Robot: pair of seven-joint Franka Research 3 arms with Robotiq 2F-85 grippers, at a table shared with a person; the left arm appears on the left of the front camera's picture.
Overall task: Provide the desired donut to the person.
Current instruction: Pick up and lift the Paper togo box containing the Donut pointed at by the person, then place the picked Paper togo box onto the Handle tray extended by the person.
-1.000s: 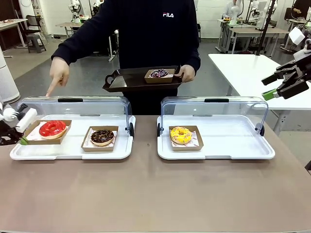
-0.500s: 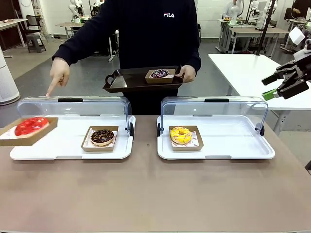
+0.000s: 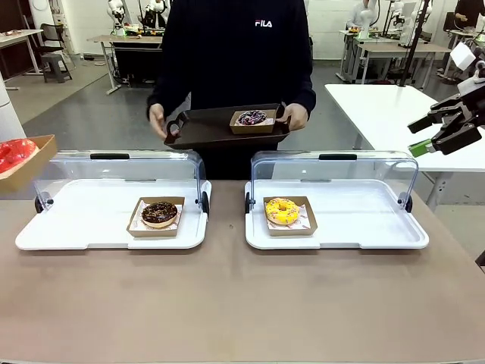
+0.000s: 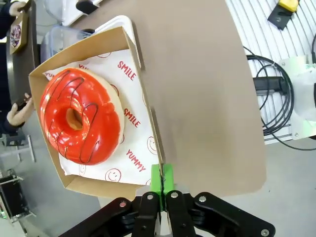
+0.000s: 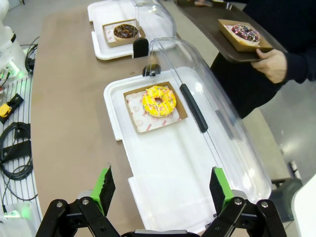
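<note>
**Red donut box held off the counter in the left end effector; right end effector empty**

Counter (image 3: pixel 242 303): brown, runs the full width of the front view. Two white display trays sit on it side by side, each with a clear lid hinged up at the back.

Person (image 3: pixel 235 53): stands at the far side, black sweatshirt. Both hands grip a dark serving tray (image 3: pixel 204 127) at waist height behind the display trays. A boxed donut with dark icing and sprinkles (image 3: pixel 251 117) sits on it, near the hand on picture right.

Left display tray (image 3: pixel 83 220): one box with a chocolate donut (image 3: pixel 159 213) at its right end.

Right display tray (image 3: pixel 356 220): one box with a yellow donut (image 3: pixel 282 211) at its left end.

Right end effector (image 5: pixel 162 186): jaws spread wide, nothing between the green pads. It hangs high over the counter's right end, looking down on the right display tray.

Left end effector (image 4: pixel 162 173): jaws closed, green pads pinched together on the rim of a cardboard box (image 4: pixel 98 185).

Cardboard box: in the air at the front view's left edge, tilted, about level with the lid tops and clear of the left display tray. Lined with paper printed "SMILE" and "YUMMY".

Red donut (image 4: pixel 79 123): lies in that box; red glaze with thin dark lines.
</note>
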